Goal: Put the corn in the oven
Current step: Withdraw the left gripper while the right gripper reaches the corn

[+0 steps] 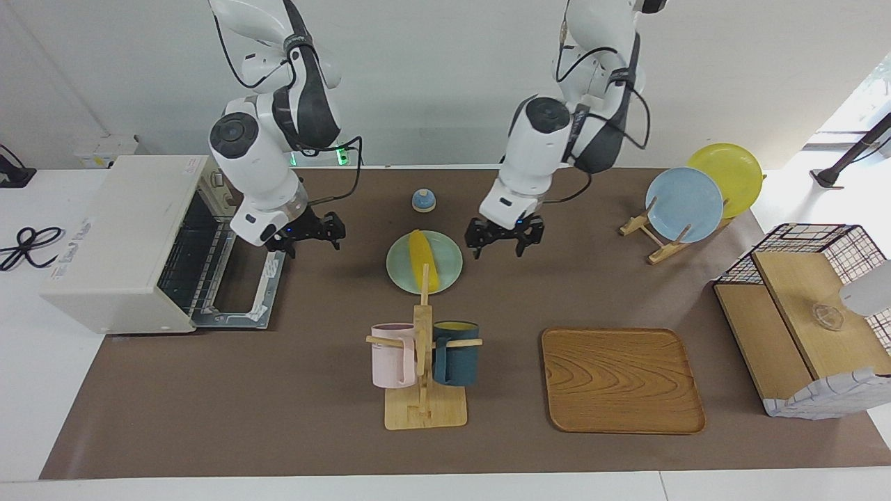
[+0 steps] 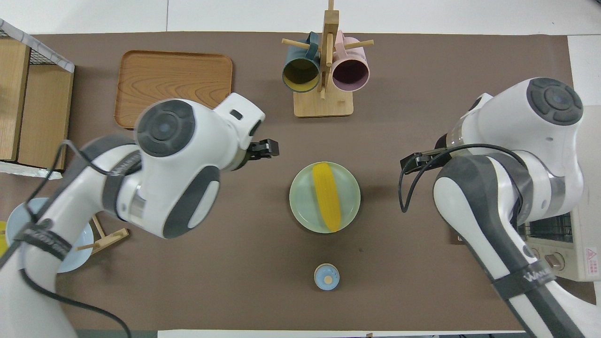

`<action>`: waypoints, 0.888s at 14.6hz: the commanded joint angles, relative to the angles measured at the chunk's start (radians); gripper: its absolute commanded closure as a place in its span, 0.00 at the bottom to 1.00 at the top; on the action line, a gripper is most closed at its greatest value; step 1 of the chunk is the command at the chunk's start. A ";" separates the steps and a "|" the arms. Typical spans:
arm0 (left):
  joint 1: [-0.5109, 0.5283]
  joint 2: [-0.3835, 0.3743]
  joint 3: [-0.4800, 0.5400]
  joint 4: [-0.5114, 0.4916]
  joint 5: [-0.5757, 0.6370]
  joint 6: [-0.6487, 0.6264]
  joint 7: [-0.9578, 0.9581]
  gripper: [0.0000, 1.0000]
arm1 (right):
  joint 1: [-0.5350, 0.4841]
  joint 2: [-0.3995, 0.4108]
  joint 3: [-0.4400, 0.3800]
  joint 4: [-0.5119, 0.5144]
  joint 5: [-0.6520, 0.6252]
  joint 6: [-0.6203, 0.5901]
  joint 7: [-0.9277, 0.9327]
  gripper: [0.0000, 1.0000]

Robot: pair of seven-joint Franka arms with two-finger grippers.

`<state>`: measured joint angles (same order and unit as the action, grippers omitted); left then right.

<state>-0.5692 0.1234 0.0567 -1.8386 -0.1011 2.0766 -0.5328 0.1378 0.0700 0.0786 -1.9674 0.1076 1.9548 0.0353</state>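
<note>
1. Lying on a pale green plate (image 1: 449, 268), the corn (image 1: 420, 259) sits mid-table, free of both grippers; its length runs toward and away from the robots.
2. Left gripper (image 1: 504, 239) is up in the air over bare table mat just beside the plate, toward the left arm's end; fingers spread open, holding nothing.
3. Right gripper (image 1: 311, 234) hangs between the plate and the oven (image 1: 125, 236), over the mat near the edge of the oven door; fingers apart, empty.
4. Oven stands at the right arm's end of the table, door (image 1: 243, 296) dropped flat open, wire rack visible inside.
5. Small blue knob-like object (image 1: 423, 200) sits on the mat nearer to the robots than the plate.
6. Mug rack (image 1: 423, 390) with a pink mug (image 1: 391, 355) and a dark blue mug (image 1: 456, 353) stands farther from the robots than the plate.
7. Wooden tray (image 1: 621, 380) lies beside the mug rack, toward the left arm's end.
</note>
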 commanded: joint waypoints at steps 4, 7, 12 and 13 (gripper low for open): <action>0.250 -0.106 -0.009 0.067 0.003 -0.196 0.224 0.00 | 0.302 0.123 0.000 0.181 -0.074 0.001 0.387 0.00; 0.345 -0.126 -0.009 0.123 0.046 -0.300 0.325 0.00 | 0.416 0.232 0.000 0.284 -0.107 0.038 0.501 0.00; 0.397 -0.208 -0.009 0.153 0.100 -0.496 0.413 0.00 | 0.505 0.349 0.000 0.231 -0.242 0.193 0.621 0.22; 0.399 -0.220 -0.009 0.153 0.100 -0.522 0.413 0.00 | 0.505 0.344 0.001 0.208 -0.243 0.214 0.624 0.32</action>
<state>-0.1874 -0.0515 0.0601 -1.6837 -0.0218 1.6223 -0.1416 0.6488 0.4240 0.0805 -1.7300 -0.1087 2.1386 0.6441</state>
